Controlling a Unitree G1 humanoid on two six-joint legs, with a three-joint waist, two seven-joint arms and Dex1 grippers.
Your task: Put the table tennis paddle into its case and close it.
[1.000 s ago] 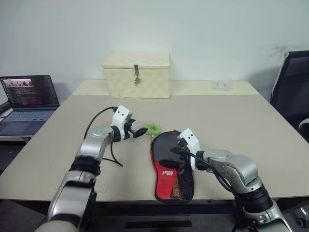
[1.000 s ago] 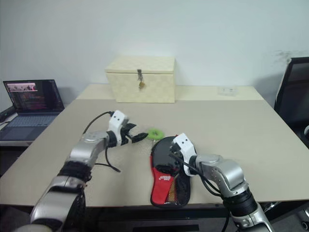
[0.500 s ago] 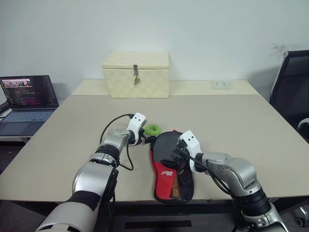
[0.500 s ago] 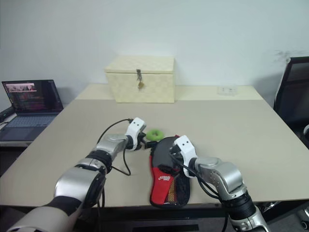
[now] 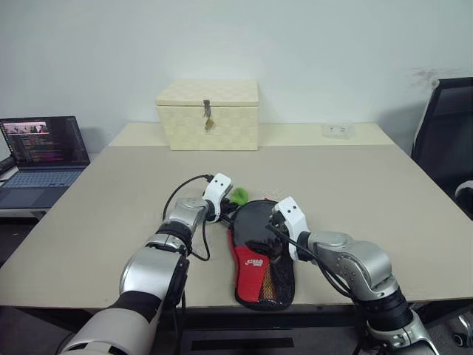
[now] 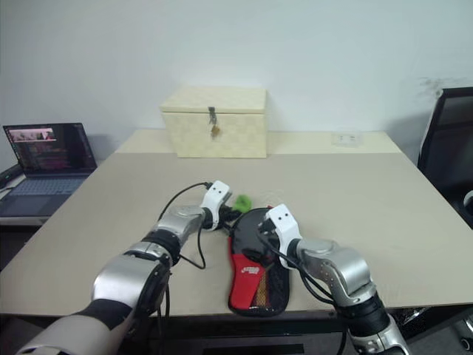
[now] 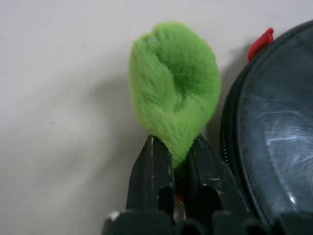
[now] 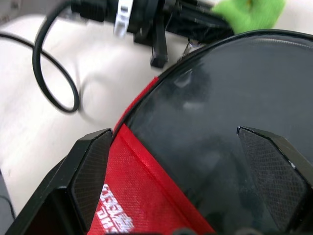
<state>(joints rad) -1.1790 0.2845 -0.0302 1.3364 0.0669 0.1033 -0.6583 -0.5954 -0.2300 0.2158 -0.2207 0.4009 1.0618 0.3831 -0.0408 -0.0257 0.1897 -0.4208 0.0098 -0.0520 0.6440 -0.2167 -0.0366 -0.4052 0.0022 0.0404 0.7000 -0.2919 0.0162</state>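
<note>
At the far left a laptop (image 5: 46, 157) stands open on a side desk, its screen text too small to read. A cream box (image 5: 208, 115) with a metal latch sits at the back of the table (image 5: 384, 200). Toward the front, the left gripper (image 7: 176, 166) is clamped on the base of the green tag (image 7: 172, 93), just beside the case's round end. The case (image 5: 260, 251) lies flat near the front edge, round end away from the robot; white lettering on its red panel (image 8: 122, 205) is partly seen and not legible. The paddle cannot be made out apart from the case. The right gripper (image 8: 181, 161) hovers over the case, fingers (image 8: 90, 171) spread wide. A black chair (image 5: 447, 140) stands at right.
</note>
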